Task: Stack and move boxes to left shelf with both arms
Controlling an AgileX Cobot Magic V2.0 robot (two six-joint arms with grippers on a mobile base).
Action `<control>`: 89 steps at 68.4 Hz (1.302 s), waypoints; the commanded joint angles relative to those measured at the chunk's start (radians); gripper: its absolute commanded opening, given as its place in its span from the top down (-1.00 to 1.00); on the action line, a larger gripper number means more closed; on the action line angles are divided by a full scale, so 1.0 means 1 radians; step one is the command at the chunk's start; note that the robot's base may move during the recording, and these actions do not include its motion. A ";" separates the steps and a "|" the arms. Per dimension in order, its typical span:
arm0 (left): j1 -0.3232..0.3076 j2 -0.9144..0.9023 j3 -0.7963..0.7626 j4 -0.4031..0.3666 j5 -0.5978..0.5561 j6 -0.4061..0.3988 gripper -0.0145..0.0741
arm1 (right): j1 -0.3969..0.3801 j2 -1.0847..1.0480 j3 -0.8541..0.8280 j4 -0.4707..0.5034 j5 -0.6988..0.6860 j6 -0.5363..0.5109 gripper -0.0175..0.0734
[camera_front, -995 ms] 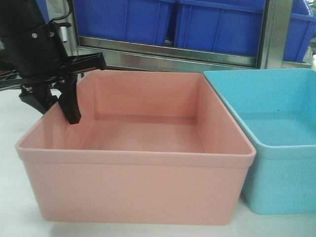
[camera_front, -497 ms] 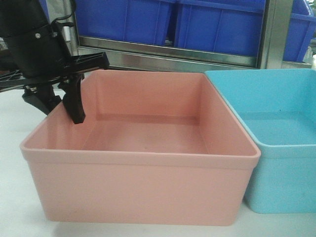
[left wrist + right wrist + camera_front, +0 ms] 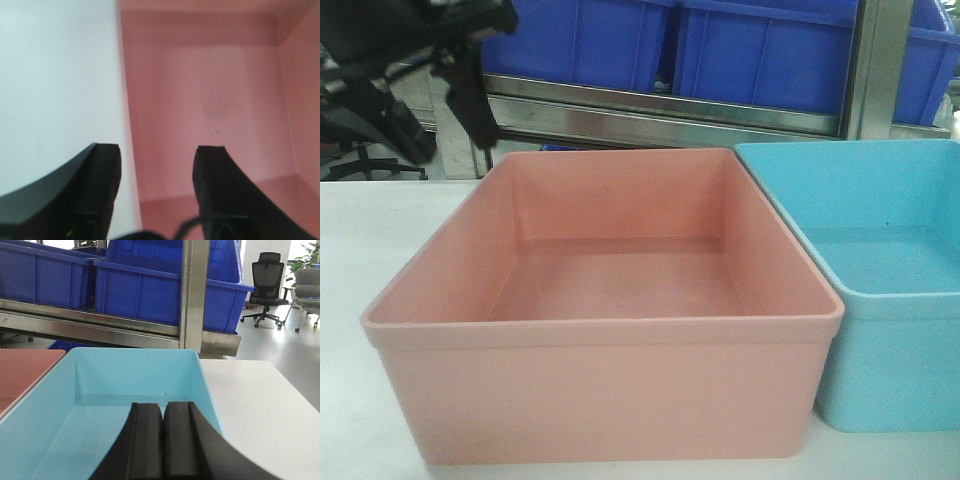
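Since both tubs stand empty with their tops open, I'd judge them light enough to lift easily, though wide enough that a one-sided lift might tip them. The pink tub (image 3: 610, 300) sits on the white table (image 3: 360, 240) right in front of me. The light blue tub (image 3: 895, 270) stands just beside it on the right, their rims so close at the near corner that I cannot tell whether they touch. Both look like moulded plastic, with smooth, faintly glossy walls that slope slightly inward toward the floor, rounded corners, and a thickened rim running all the way round. That taper suggests one will nest inside the other readily. The walls look thin, so I'd expect some flex under a pinch, and the sheen hints at a slippery grip. The surest hold looks to be the rim at the middle of a side wall, with one finger inside and one outside. The left gripper (image 3: 157, 152) hangs above the pink tub's left wall with its jaws spread wide, one finger over the table and one over the tub's inside, grasping nothing. The right gripper (image 3: 162, 409) hovers at the near edge of the light blue tub, its pads pressed together with nothing between them. Behind the tubs runs a steel rack (image 3: 660, 110) loaded with dark blue bins (image 3: 760, 50).
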 commanded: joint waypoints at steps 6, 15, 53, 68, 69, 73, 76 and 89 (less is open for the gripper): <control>-0.009 -0.174 0.113 -0.001 -0.249 0.211 0.08 | -0.005 -0.010 -0.022 -0.005 -0.083 -0.005 0.50; -0.009 -0.302 0.258 -0.003 -0.443 0.294 0.08 | -0.005 -0.010 -0.022 -0.005 -0.083 -0.005 0.50; 0.152 -0.783 0.683 -0.005 -0.806 0.294 0.08 | -0.005 -0.010 -0.022 -0.005 -0.083 -0.005 0.50; 0.173 -0.989 0.733 -0.005 -0.724 0.294 0.08 | -0.005 -0.010 -0.022 -0.005 -0.083 -0.005 0.50; 0.173 -0.997 0.733 -0.005 -0.719 0.294 0.08 | -0.005 -0.010 -0.022 -0.005 -0.083 -0.005 0.50; 0.173 -1.028 0.733 -0.005 -0.705 0.294 0.08 | -0.005 -0.010 -0.022 -0.005 -0.083 -0.005 0.50; 0.173 -1.044 0.733 -0.005 -0.700 0.294 0.08 | -0.005 -0.010 -0.022 -0.005 -0.083 -0.005 0.50; 0.173 -1.050 0.733 -0.005 -0.692 0.294 0.08 | -0.005 -0.010 -0.022 -0.005 -0.083 -0.005 0.50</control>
